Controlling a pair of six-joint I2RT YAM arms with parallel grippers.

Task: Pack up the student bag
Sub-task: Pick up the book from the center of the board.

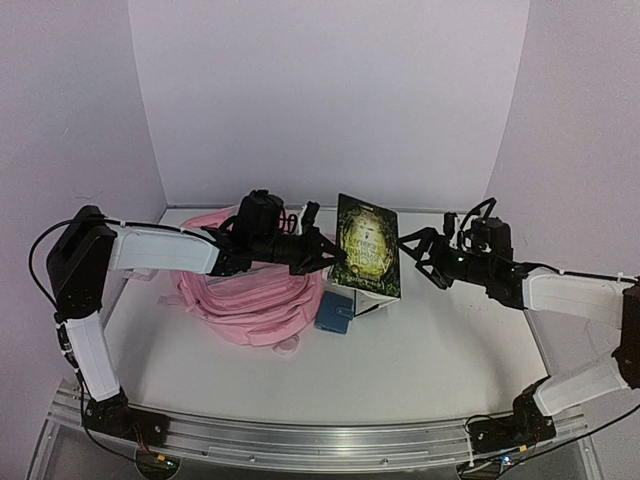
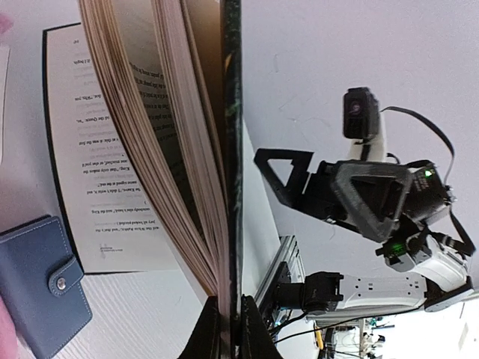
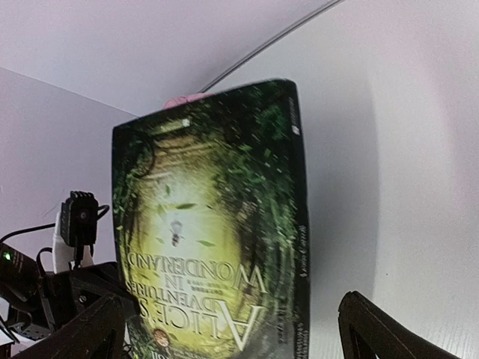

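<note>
The pink student bag [image 1: 245, 295] lies slumped at the left middle of the table. A book with a green "Alice's Adventures in Wonderland" cover [image 1: 368, 245] stands upright just right of it. My left gripper [image 1: 335, 256] reaches over the bag and is shut on the book's front cover and a few pages [image 2: 228, 224]. The other pages fan open and the back cover lies on the table. My right gripper [image 1: 410, 243] is open and empty just right of the book, facing its cover [image 3: 217, 247]. Only a sliver of the bag [image 3: 183, 99] shows above the book there.
A small blue snap wallet [image 1: 334, 312] lies on the table at the book's foot, beside the bag; it also shows in the left wrist view [image 2: 41, 280]. White walls close in the back and sides. An aluminium rail [image 1: 320, 440] runs along the near edge.
</note>
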